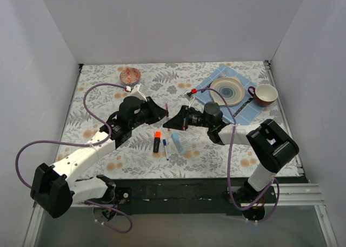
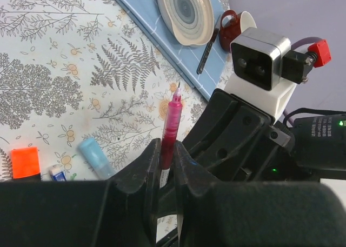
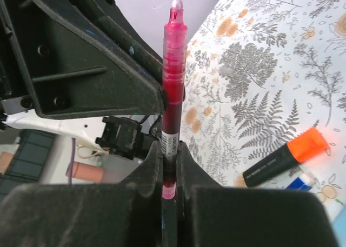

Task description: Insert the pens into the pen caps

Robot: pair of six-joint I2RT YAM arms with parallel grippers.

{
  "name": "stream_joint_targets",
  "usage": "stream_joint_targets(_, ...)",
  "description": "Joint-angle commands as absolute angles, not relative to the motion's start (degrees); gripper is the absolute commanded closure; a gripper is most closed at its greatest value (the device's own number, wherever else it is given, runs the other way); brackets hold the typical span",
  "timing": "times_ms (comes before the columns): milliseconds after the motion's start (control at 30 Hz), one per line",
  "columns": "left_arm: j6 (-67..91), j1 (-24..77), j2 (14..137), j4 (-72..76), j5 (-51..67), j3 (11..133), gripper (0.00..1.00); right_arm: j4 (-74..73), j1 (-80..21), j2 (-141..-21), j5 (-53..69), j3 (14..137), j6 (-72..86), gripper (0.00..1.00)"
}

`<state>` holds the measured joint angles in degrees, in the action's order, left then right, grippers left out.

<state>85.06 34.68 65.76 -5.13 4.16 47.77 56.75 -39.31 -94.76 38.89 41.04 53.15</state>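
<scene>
A thin dark-red pen (image 1: 167, 111) stands upright above the table's middle, and both grippers hold it. My left gripper (image 2: 166, 149) is shut on its upper barrel. My right gripper (image 3: 170, 149) is shut on the same pen (image 3: 174, 79), low on the barrel, tip pointing up. In the top view the left gripper (image 1: 162, 113) and right gripper (image 1: 171, 121) meet nose to nose. On the table below lie a black marker with an orange end (image 1: 157, 141), a thin white pen with a blue tip (image 1: 165, 148) and a chunky light-blue marker (image 1: 177, 142). No separate pen caps show.
At the back right a blue placemat (image 1: 212, 89) carries a plate (image 1: 227, 90) and dark cutlery (image 1: 246, 106), with a red mug (image 1: 263, 94) beside it. A small copper bowl (image 1: 130, 74) sits at the back left. White walls enclose the table.
</scene>
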Motion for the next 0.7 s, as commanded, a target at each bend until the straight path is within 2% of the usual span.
stream_joint_targets(0,84.55,34.89,63.81,-4.39,4.57,46.5,0.91,69.15,-39.9,-94.83,39.99,38.77,57.03,0.99)
stream_joint_targets(33,84.38,34.89,63.29,-4.39,4.4,46.15,0.82,69.26,-39.82,-94.49,39.82,38.32,57.13,0.99)
stream_joint_targets(67,84.2,34.89,62.85,-4.39,4.05,46.06,0.62,69.26,-39.81,-94.4,39.47,38.06,57.22,0.99)
stream_joint_targets(167,83.24,34.89,62.05,-7.28,0.9,47.37,0.46,68.38,-39.29,-94.13,38.85,36.39,56.52,0.99)
stream_joint_targets(200,82.36,34.89,62.05,-8.43,-0.08,47.98,0.36,68.38,-38.68,-93.96,38.76,35.86,56.25,0.99)
stream_joint_targets(333,82.87,34.8,61.79,-16.86,-12.01,51.94,0.25,70.13,-36.22,-92.56,38.93,31.65,57.74,0.99)
stream_joint_targets(400,88.03,33.06,62.49,-23.7,-19.56,54.05,0.19,69.7,-34.81,-91.5,39.29,30.77,57.22,0.99)
stream_joint_targets(500,92.1,26.47,63.63,-30.48,-21.35,54.93,0.19,62.51,-34.19,-88.95,38.15,31.38,52.83,0.99)
stream_joint_targets(667,101.48,15.68,68.28,-42.85,-28.74,56.07,0.15,59.7,-34.1,-85.08,37.27,31.2,50.03,0.99)
